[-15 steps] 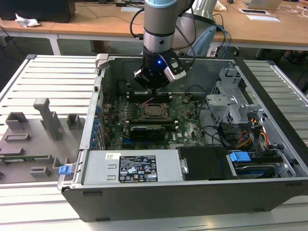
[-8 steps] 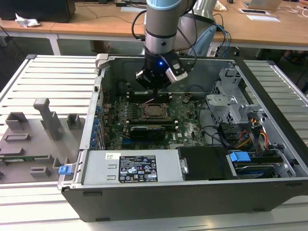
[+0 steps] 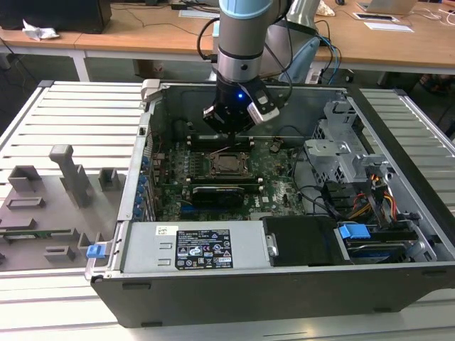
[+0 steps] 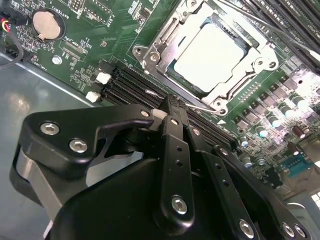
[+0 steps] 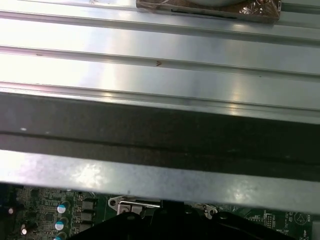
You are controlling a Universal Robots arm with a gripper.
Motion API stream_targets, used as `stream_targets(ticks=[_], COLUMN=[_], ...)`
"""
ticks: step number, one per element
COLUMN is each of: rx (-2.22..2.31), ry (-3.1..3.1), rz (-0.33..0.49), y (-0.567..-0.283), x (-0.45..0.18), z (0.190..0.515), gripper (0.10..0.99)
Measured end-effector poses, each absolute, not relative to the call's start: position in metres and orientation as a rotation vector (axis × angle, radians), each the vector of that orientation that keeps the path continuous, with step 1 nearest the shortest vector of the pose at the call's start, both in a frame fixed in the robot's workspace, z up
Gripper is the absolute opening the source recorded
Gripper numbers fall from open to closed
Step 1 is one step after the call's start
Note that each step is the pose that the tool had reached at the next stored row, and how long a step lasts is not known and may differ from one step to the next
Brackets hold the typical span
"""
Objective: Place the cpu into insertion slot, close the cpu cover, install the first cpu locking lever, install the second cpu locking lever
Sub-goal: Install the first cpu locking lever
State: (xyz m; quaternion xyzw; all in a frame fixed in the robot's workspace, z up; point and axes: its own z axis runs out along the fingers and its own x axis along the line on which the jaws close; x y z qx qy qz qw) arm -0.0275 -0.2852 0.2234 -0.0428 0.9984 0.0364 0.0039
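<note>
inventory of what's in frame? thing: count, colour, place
case: 1, dark grey, open on the ribbed table
table: 1, pale grey, under the case
motherboard: 1, green, on the case floor
cpu: 1, silver, in the socket
cpu cover: 1, silvery, down around the cpu
coin cell: 1, silver, on the motherboard
power supply: 1, grey, near case wall
fixtures: several, grey, exterior view's left
arm: 1, grey-blue, above the case
gripper: 1, black, beside the socket, over memory slots
</note>
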Motion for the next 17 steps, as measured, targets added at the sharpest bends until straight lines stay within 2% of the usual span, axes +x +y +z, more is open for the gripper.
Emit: stream_targets(ticks=[12, 15, 17], rx=[-0.134, -0.133, -0.132], ry=[3.129, 3.124, 3.124], rz=[0.118, 0.174, 0.183], y=[-0.2844, -0.2845, -0.2845], x=[-0.0206, -0.0201, -0.02], z=[0.2174, 0.2166, 0.2156], gripper=[0.106, 0.106, 0.106])
